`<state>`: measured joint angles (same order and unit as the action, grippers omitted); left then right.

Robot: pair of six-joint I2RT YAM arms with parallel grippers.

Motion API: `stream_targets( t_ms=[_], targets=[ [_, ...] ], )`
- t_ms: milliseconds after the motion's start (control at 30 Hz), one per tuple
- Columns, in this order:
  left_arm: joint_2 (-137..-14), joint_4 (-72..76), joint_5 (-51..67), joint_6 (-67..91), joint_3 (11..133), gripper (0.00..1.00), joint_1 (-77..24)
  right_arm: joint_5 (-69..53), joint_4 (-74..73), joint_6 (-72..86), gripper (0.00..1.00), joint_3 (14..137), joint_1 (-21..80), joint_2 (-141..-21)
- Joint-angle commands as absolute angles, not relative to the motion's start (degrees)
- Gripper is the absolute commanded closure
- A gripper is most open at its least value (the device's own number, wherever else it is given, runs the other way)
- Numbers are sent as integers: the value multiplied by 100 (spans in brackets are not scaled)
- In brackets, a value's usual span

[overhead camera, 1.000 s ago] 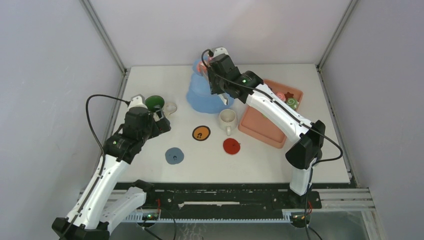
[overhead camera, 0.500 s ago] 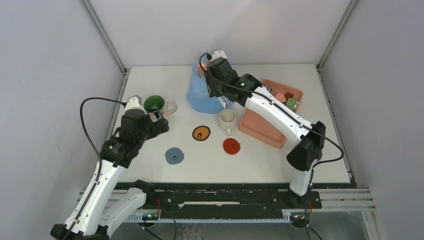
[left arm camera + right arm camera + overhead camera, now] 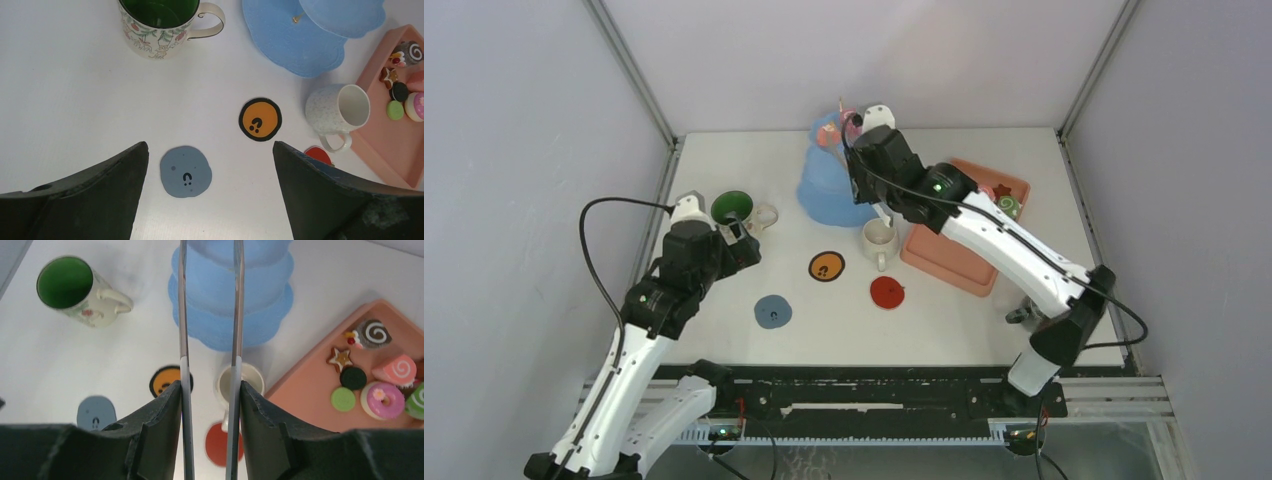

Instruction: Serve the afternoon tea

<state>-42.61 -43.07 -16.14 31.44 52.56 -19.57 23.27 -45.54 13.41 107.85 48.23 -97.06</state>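
Note:
My right gripper (image 3: 210,385) is shut on a pair of metal tongs (image 3: 183,315). Their two blades run up over the blue tiered stand (image 3: 227,315) with nothing between them in view. From above, the right gripper (image 3: 876,200) hangs high over the stand (image 3: 824,195) and the cream mug (image 3: 879,238). Several pastries lie on the salmon tray: pink swirl roll (image 3: 401,369), brown star (image 3: 341,357), black round (image 3: 353,377), green round (image 3: 343,398). The green mug (image 3: 734,208) stands far left. My left gripper (image 3: 210,145) is open and empty above the table.
An orange coaster (image 3: 827,266), a blue-grey coaster (image 3: 773,311) and a red coaster (image 3: 887,292) lie on the white table. A grey thing (image 3: 1021,314) shows by the right arm's elbow. The salmon tray (image 3: 944,255) lies at the right. Something pink (image 3: 829,138) sits on the stand's top tier.
The right arm's elbow has swung out to the right and nearer, uncovering the grey thing; its wrist has shifted slightly right. The left arm has hardly moved.

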Motion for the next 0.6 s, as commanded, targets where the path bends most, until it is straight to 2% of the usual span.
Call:
stream_targets(
  t_ms=[0, 133, 267, 433, 567],
  targets=[
    [-4157, -4290, -1627, 3054, 5419, 1, -1914, 2529, -4164, 1466, 50, 10056, 5062, -8477],
    [-4099, -4359, -1673, 3052, 5378, 1, -1916, 2334, -3485, 1581, 51, 8401, 5109, -7077],
    [-4093, -4332, -1660, 3104, 5353, 1, -1915, 2698, -3880, 2155, 60, 7423, 4887, -5997],
    [-4192, -4206, -1529, 3137, 5319, 1, -1916, 2847, -4848, 2892, 71, 6477, 4230, -5213],
    [-4274, -4155, -1440, 3159, 5329, 2, -1910, 2629, -5207, 3107, 72, 6006, 3678, -4944]
  ],
)
